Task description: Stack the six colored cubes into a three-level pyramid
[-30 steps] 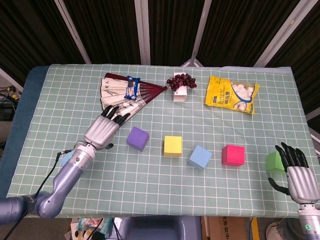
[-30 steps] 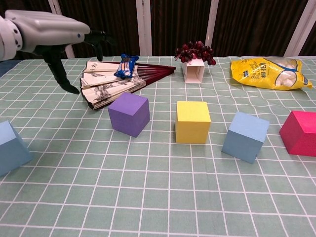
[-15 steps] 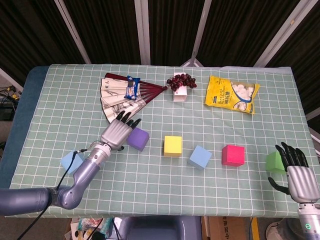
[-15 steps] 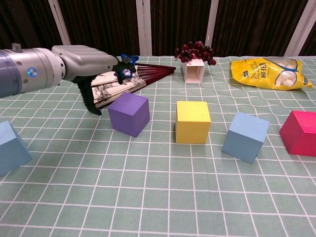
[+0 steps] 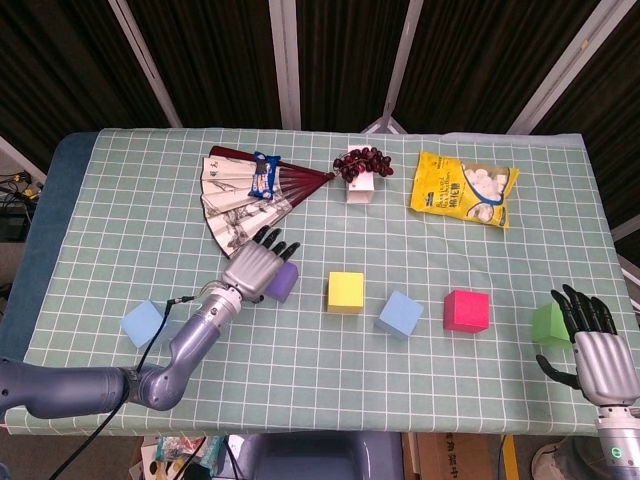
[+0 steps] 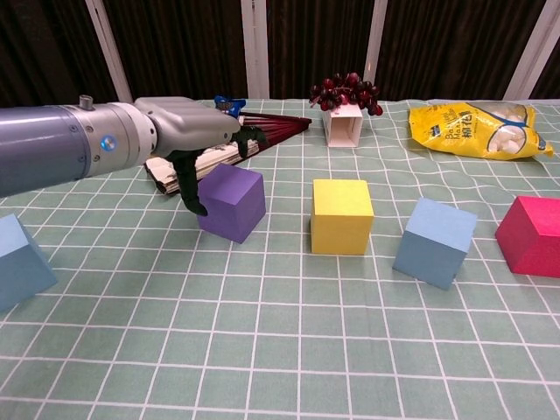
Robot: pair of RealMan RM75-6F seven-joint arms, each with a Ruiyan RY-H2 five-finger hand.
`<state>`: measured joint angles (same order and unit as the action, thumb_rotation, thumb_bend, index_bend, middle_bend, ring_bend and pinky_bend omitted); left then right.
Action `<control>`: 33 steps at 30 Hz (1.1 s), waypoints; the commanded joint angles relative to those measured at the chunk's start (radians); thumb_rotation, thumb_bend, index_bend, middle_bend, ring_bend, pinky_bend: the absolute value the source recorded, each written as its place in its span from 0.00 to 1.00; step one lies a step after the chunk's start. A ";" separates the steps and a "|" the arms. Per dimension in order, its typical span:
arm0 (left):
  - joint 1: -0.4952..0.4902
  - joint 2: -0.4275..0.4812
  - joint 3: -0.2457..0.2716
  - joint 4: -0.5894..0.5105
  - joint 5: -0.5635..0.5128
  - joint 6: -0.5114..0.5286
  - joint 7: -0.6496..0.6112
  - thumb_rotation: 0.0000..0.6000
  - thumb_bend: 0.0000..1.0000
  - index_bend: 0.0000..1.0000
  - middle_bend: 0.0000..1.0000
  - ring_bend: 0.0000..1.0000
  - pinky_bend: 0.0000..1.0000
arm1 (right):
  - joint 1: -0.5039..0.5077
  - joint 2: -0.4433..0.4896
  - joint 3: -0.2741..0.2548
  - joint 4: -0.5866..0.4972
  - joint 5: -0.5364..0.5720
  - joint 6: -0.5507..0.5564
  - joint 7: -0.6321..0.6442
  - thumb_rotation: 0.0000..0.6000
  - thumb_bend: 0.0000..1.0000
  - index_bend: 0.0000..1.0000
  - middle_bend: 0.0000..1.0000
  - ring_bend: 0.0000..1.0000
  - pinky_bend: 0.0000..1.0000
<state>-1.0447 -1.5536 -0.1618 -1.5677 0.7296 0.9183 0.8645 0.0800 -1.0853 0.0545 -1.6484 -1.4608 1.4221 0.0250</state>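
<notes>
The purple cube (image 6: 231,201) lies just left of the yellow cube (image 6: 341,215); the left hand (image 6: 197,140) is over it with fingers apart, the thumb beside its left face, not yet gripping; the right hand (image 5: 590,345), also spread and empty, is far right of the yellow cube.

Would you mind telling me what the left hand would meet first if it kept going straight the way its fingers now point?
Probably the purple cube: the left hand is right at it, fingers reaching over its top and thumb hanging beside its near-left face. Whether they already touch is unclear. Beyond it lies the folding fan.
</notes>
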 commanded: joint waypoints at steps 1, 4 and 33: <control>-0.009 -0.018 0.007 0.018 -0.009 0.011 0.001 1.00 0.17 0.00 0.22 0.00 0.05 | 0.000 0.001 0.000 -0.001 0.000 -0.001 0.002 1.00 0.25 0.00 0.00 0.00 0.00; -0.012 -0.031 0.006 0.029 -0.012 0.029 -0.003 1.00 0.21 0.00 0.29 0.00 0.05 | 0.000 0.002 -0.001 -0.001 0.001 -0.002 0.003 1.00 0.25 0.00 0.00 0.00 0.00; -0.130 -0.146 -0.144 -0.041 -0.379 0.227 0.156 1.00 0.26 0.02 0.39 0.04 0.09 | 0.000 0.009 -0.003 -0.008 0.000 -0.009 0.019 1.00 0.25 0.00 0.00 0.00 0.00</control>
<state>-1.1576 -1.6886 -0.2973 -1.6018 0.3786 1.1301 0.9986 0.0803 -1.0770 0.0513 -1.6558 -1.4607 1.4128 0.0439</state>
